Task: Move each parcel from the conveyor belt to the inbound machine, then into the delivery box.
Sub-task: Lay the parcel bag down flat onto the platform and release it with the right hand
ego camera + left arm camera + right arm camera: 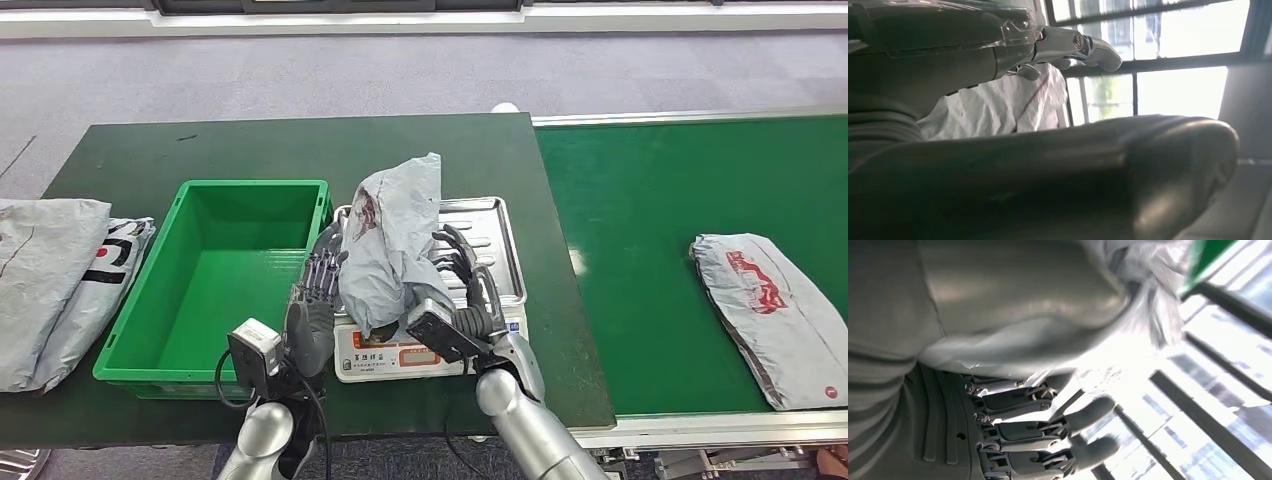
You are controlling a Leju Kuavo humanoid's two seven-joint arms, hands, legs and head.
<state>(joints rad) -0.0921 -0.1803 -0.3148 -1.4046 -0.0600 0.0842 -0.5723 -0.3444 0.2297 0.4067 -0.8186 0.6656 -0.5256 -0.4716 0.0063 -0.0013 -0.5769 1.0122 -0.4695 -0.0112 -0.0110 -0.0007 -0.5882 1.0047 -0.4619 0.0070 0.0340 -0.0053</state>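
A crumpled grey parcel with red print stands upright over the inbound machine, a scale with a metal tray. My left hand is open at its left side and my right hand is open at its right side. In the left wrist view the parcel shows pale behind my left hand. The right wrist view has the parcel lying against my right hand, whose fingers are stretched out. The green delivery box sits empty just left of the scale.
A second grey parcel lies on the green conveyor belt at the right. Two more grey parcels lie at the table's left end beside the box. The dark green table stretches behind.
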